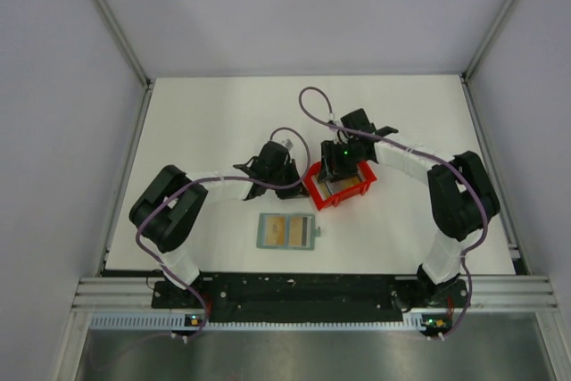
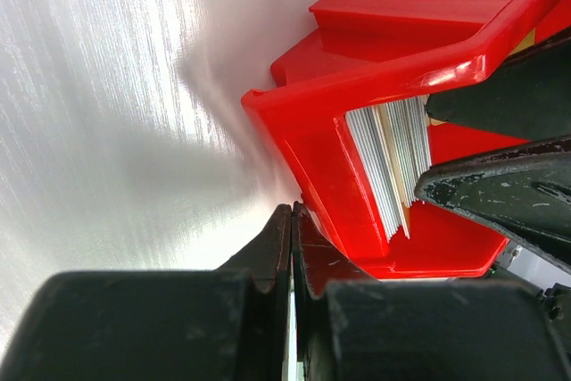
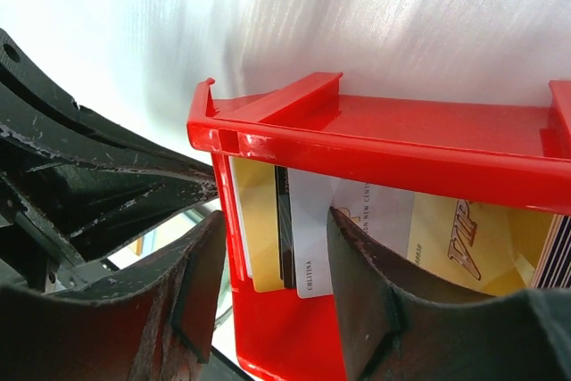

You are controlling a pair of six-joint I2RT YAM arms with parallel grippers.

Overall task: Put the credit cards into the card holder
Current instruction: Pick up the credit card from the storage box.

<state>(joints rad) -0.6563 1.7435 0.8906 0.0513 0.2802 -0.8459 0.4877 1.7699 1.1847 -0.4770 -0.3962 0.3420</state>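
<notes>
The card holder lies open on the table in front of the arms, with tan cards showing in it. More credit cards stand in a red bin: gold, dark and white ones, seen in the right wrist view. My right gripper is open and has both fingers inside the bin's walls, at the cards. My left gripper is shut and empty, its tips by the bin's outer wall.
The red bin sits mid-table between both grippers. The right gripper's fingers show in the left wrist view; the left gripper shows close by in the right wrist view. Grey walls enclose the table.
</notes>
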